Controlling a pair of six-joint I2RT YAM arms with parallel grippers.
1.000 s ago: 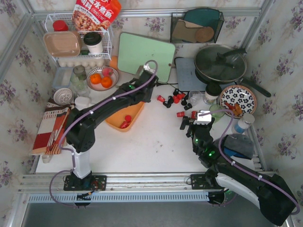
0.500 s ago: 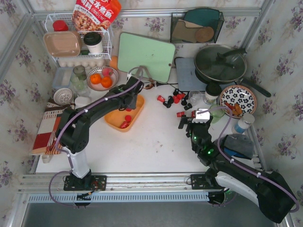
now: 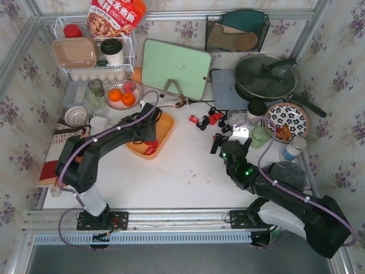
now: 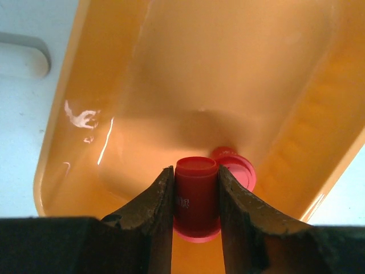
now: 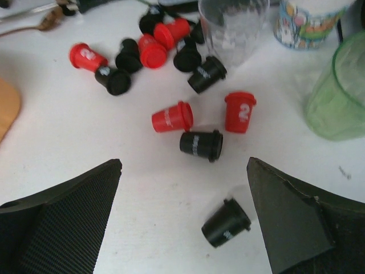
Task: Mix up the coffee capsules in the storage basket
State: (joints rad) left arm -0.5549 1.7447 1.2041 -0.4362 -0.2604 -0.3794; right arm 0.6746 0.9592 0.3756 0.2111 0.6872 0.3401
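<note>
While lowered into the basket, left claw (image 4: 194, 171): partly closed, both fingers pressed on the sides of a held capsule (image 4: 195, 197).
Held capsule: red, upright between the fingers, wide rim at the bottom; on the basket floor or just above it, cannot tell.
Basket (image 3: 165, 127): orange, shallow, with rounded corners; on the table left of centre, in front of the green cutting board (image 3: 174, 65), and set at a slant to the table edges.
Second capsule (image 4: 235, 167): red, inside the basket, just behind the held one and toward the right wall.
Right claw (image 5: 183, 165): fingers spread wide, nothing between them; above the table right of centre, well apart from the basket.
Under the right claw: a black capsule (image 5: 226, 222) on its side on the bare table, nearer the right finger.
Just beyond it: a fallen red capsule (image 5: 171, 118), a standing red capsule (image 5: 240, 112), and another black one (image 5: 201, 143) on its side, close together.
Loose capsules (image 5: 153, 50): red and black mixed in a cluster farther back on the table, beside a clear cup (image 5: 234, 25).
Green cup (image 5: 336, 97): at the right, near the standing red capsule.
</note>
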